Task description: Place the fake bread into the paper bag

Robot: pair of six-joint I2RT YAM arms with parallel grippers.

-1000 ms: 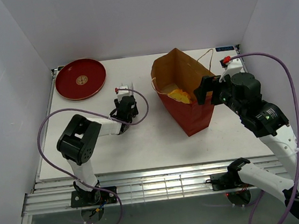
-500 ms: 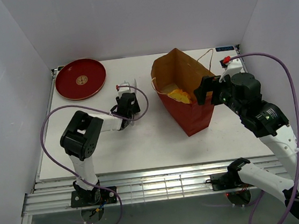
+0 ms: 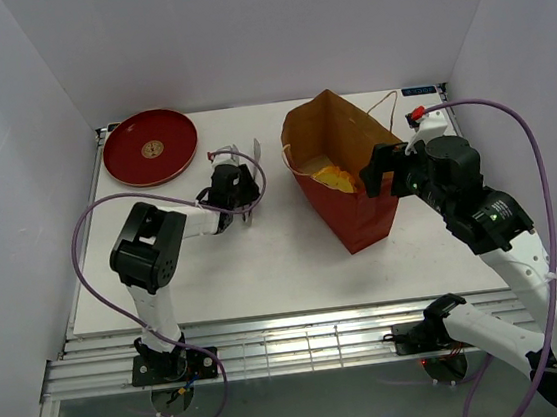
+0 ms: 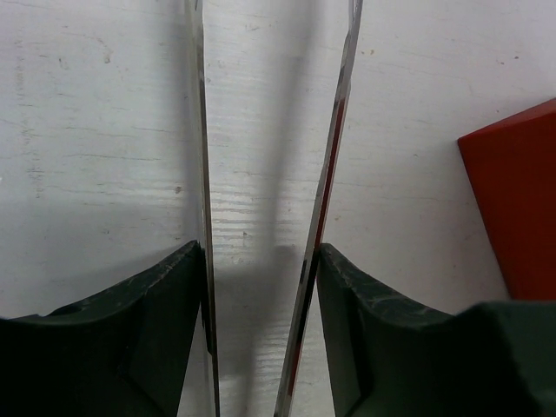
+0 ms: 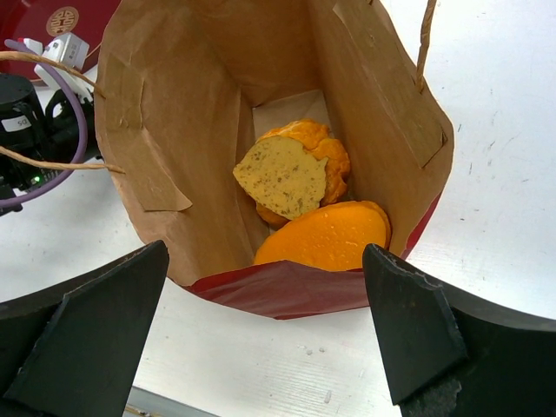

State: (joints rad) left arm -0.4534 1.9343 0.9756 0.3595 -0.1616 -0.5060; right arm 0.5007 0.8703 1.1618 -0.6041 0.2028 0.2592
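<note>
the tall reddish-brown paper bag [image 3: 355, 215] stands upright on the white table [image 3: 265, 270], with its mouth open. at its bottom lie three toy breads: an orange ridged bun [image 5: 317, 143], a yellow-brown piece [image 5: 282, 178] resting on the bun, and a golden oval roll [image 5: 326, 236] beside them. the right gripper [image 5: 265, 254] hangs above the bag mouth, its fingers spread wide and holding nothing. the left gripper [image 4: 274, 69] is low over the table, left of the bag, with its fingers apart around a pair of metal tongs. a round red plate [image 3: 150, 148] sits at the far left corner.

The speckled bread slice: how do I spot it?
Look inside the tall reddish-brown paper bag right of the table's middle. At its bottom, the flat, pale, speckled slice rests against a ridged orange bun, beside a smooth golden roll.
</note>
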